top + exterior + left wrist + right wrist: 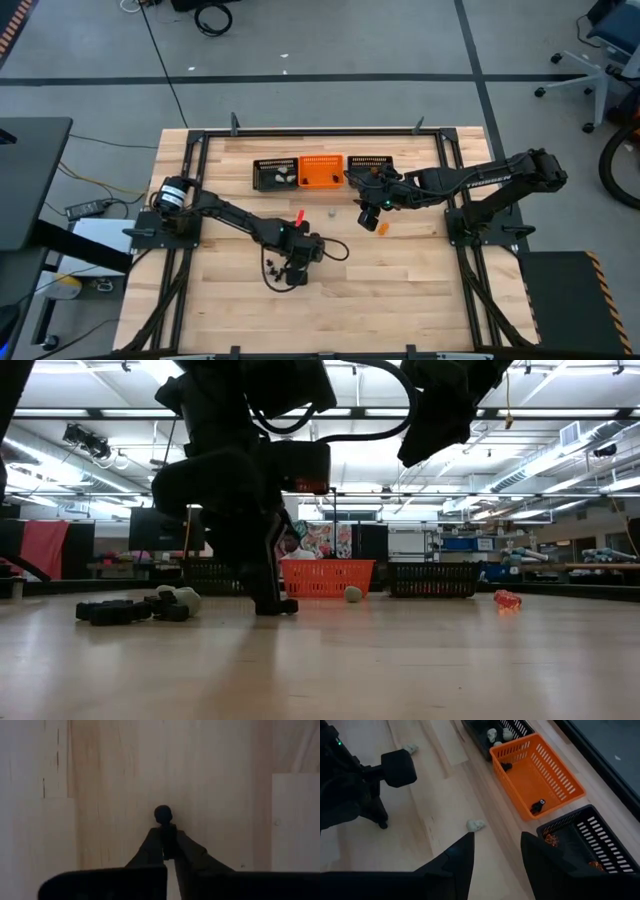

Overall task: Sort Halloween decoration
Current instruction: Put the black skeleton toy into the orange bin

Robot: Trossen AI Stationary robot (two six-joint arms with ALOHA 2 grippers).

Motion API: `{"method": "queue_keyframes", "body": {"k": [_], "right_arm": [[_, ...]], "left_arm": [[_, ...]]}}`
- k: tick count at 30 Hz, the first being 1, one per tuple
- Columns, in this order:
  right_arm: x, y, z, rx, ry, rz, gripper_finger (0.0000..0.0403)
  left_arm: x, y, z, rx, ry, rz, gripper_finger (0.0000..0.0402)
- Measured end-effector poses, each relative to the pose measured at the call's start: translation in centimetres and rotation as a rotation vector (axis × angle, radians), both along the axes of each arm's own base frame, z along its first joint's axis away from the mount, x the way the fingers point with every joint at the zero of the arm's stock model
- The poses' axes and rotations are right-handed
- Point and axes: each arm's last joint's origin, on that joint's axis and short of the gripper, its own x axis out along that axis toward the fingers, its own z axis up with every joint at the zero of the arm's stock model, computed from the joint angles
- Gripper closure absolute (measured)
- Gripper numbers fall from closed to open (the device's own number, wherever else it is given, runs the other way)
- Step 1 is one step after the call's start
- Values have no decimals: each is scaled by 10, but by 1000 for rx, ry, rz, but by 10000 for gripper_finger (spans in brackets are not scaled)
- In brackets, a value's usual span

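My left gripper (pixel 295 268) stands low over the near-left part of the table, shut on a small black trinket (pixel 163 813). Just to its left lies a cluster of black trinkets (pixel 273 270) with a pale one (pixel 185 598) among them. My right gripper (pixel 497 845) hovers open above the table's middle, touching nothing. A pale skull trinket (pixel 476 825) rests on the wood below and ahead of it, and an orange trinket (pixel 382 228) lies close by. A red tag is fixed on the left arm. My left gripper pinches the black trinket between its two fingers (pixel 150 851). The trinket's round end (pixel 163 812) sticks out past the fingertips. The fingers come from above, pointing down, with their tips at table height (pixel 275 606). Whether the trinket is lifted clear cannot be told.
Three mesh baskets stand in a row at the far edge: a black one (pixel 516 726) holding pale skulls, an orange one (pixel 555 765) holding black trinkets, and a black one (pixel 600 845) holding orange trinkets. A dark frame borders the table (pixel 400 300).
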Motion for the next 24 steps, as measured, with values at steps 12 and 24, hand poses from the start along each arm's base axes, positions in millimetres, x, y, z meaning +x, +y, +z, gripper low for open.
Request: {"method": "queue_keyframes", "body": {"k": [12,24], "right_arm": [[0,0,0,0,-8,-8,238],[2,-1,2,7,-39,-26,238]], "left_arm": [[-5,31,20,42,10,-28,397],[-9,91,51,243,-64,167,397]]}}
